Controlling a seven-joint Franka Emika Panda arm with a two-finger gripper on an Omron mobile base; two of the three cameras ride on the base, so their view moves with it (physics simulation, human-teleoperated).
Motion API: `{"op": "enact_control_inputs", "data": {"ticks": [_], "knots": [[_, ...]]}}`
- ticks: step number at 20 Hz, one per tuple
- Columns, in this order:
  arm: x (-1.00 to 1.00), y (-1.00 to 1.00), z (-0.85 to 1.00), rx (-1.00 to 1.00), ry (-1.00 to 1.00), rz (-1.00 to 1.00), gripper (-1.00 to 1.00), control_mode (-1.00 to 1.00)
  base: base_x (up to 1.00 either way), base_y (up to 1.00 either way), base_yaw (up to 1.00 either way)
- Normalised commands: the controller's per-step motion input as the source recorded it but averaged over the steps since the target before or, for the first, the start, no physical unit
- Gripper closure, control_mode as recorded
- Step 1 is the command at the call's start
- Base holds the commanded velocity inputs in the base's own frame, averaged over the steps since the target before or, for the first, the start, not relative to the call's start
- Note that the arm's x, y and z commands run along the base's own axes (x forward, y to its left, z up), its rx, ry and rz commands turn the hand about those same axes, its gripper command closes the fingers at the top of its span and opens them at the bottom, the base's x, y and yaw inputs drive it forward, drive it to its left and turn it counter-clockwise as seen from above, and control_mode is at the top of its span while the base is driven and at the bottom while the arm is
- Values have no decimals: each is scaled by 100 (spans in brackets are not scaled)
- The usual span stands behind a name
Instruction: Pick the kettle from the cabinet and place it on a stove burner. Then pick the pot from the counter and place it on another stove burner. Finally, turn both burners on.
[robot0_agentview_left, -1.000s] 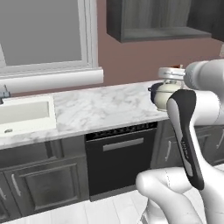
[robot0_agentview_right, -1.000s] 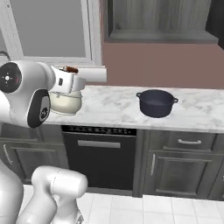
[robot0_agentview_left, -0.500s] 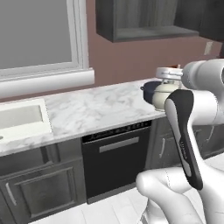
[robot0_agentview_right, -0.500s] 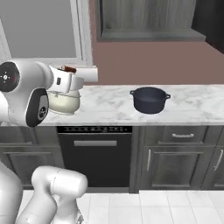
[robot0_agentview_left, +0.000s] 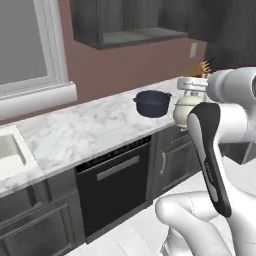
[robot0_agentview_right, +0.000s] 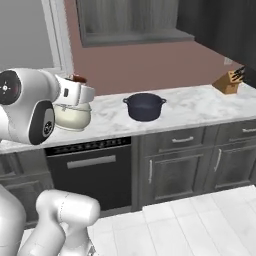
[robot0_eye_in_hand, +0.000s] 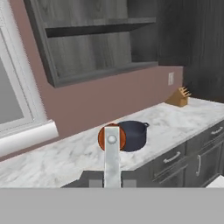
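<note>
While the small cream-white kettle with its arched, wood-topped handle (robot0_agentview_right: 72, 114) hangs in the two-finger gripper (robot0_agentview_right: 75, 90), held by that handle with the jaws clenched on it, the relation that matters is between this load and a cooktop that none of the pictures show. In the right base view the kettle hangs upright under the hand, its round body over the front part of the white marble countertop with grey veining (robot0_agentview_right: 190, 107), above the black dishwasher front (robot0_agentview_right: 90, 172). Its handle arches straight up into the gripper, and in the hand view the reddish-brown wooden top (robot0_eye_in_hand: 112, 137) sits right at the fingers.

The round dark navy pot with two loop handles (robot0_agentview_right: 144, 107) stands on the counter well to the kettle's right in that view, apart from it, and lies straight ahead of the hand camera. Farther along the same slab a tan wooden knife block (robot0_agentview_right: 230, 81) sits near the wall.

The dark grey wood-grain wall cabinet (robot0_eye_in_hand: 96, 48), doorless with a single wide shelf, hangs above and behind the pot, and its shelf looks bare. My judgement is that the kettle is out of the cabinet and mid-carry, with the burners yet to be found, probably further along the counter run.
</note>
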Motion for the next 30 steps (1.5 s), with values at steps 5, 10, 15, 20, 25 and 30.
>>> {"op": "enact_control_inputs", "data": {"ticks": [5,10,15,20,25,30], "knots": [[0,0,0,0,0,0,100,100,-6,36,-45],[0,0,0,0,0,0,100,100,-14,22,-46],[0,0,0,0,0,0,100,100,-19,10,-44],[0,0,0,0,0,0,100,100,-14,13,-44],[0,0,0,0,0,0,100,100,-13,12,-45],[0,0,0,0,0,0,100,100,-9,15,-46]]}}
